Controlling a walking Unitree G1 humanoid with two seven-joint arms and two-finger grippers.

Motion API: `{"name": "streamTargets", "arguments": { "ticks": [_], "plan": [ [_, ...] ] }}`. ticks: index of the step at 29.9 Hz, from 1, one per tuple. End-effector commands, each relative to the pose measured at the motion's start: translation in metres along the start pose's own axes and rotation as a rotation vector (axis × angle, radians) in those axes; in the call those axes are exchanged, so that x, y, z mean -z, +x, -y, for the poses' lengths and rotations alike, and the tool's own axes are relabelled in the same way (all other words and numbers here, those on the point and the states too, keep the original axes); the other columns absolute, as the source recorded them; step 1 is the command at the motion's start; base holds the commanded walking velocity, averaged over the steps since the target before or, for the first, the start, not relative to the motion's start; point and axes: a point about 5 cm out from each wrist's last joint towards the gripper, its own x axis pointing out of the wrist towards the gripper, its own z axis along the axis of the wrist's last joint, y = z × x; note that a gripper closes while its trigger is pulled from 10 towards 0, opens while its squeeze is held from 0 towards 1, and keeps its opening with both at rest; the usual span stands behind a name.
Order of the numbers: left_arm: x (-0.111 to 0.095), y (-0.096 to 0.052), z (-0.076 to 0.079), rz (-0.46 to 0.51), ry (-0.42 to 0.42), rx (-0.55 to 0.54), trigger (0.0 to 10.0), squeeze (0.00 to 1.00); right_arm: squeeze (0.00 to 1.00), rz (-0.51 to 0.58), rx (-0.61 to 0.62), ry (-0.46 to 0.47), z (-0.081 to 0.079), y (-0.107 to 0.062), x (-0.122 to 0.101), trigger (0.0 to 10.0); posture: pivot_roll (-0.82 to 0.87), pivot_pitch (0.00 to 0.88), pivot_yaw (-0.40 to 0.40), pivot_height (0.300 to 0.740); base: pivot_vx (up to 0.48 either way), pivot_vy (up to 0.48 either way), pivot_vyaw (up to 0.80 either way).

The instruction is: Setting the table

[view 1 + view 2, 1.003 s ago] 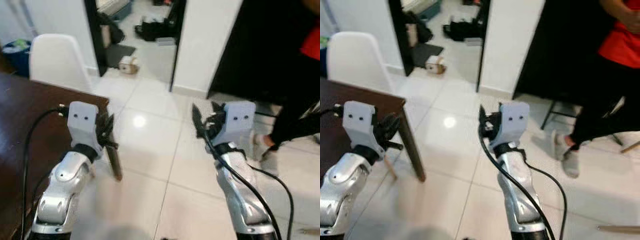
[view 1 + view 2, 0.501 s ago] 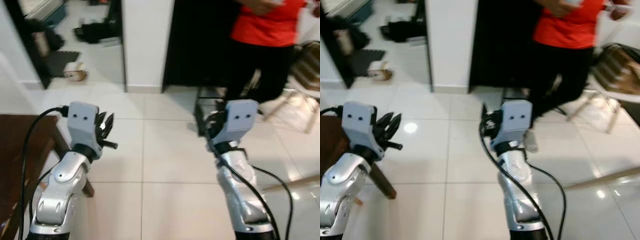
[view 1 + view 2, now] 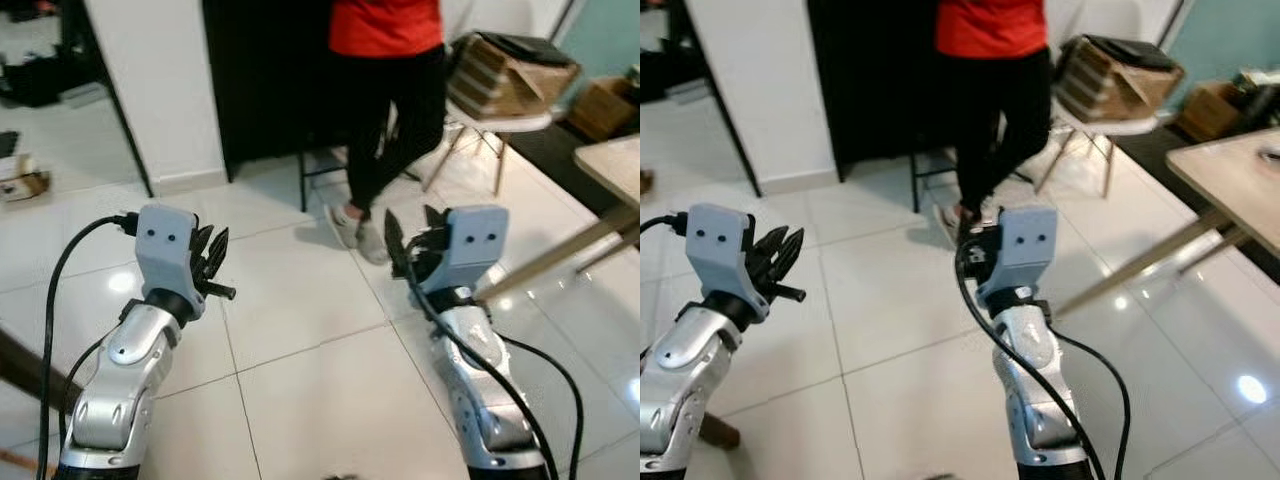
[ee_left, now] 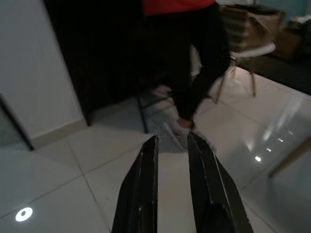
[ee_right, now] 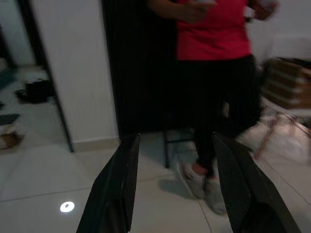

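White floor tiles (image 3: 300,380) spread out ahead of the robot, glossy and dotted with light reflections. Both silver arms are raised in front of the body, well apart from each other and above bare floor. The left hand (image 3: 212,262) carries nothing; seen from its wrist camera, its two black fingers (image 4: 146,194) stand close together with a narrow gap between them. The right hand (image 3: 405,245) is also empty, and its fingers (image 5: 121,184) are spread wide apart in the right wrist view.

Straight ahead stands a person (image 3: 385,90) in a red top and black trousers, wearing pale shoes, with the feet planted on the tiles near a dark metal stool or chair frame (image 3: 305,180). Behind the person are a dark doorway or cabinet front (image 3: 265,80) and a white wall (image 3: 150,90).

To the robot's right, a light wooden table (image 3: 1230,190) enters the scene with a slanted leg reaching down to the floor; the small thing lying at its far edge is too blurred to identify. Beyond it, a white chair (image 3: 495,125) carries stacked brown cardboard (image 3: 510,70), and another cardboard box (image 3: 600,105) sits farther back.
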Motion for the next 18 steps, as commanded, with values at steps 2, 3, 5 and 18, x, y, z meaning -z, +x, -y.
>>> {"name": "streamTargets", "arguments": {
  "ticks": [2, 3, 5, 18],
  "plan": [
    [0.0017, -0.0007, 0.0019, -0.008, -0.004, 0.006, 10.0, 0.0, 0.0, -0.01, 0.015, 0.001, 0.0035, -0.0011, 0.0016, 10.0, -0.03, 0.047, 0.054, 0.74, 0.0, 0.0, -0.8],
    [0.0018, -0.0008, 0.002, -0.008, -0.004, 0.006, 10.0, 0.0, 0.0, -0.011, 0.015, 0.001, 0.0035, -0.0012, 0.0017, 10.0, -0.03, 0.047, 0.054, 0.74, 0.0, 0.0, -0.8],
    [0.0018, -0.0008, 0.0022, -0.008, -0.004, 0.006, 10.0, 0.0, 0.0, -0.011, 0.016, 0.001, 0.0036, -0.0014, 0.0018, 10.0, -0.03, 0.049, 0.055, 0.74, 0.0, 0.0, -0.8],
    [0.0021, -0.0016, 0.0032, -0.01, -0.007, 0.008, 10.0, 0.0, 0.0, -0.017, 0.017, -0.001, 0.0036, -0.0025, 0.0024, 10.0, -0.03, 0.056, 0.054, 0.74, 0.0, 0.0, -0.8]
  ]
}}
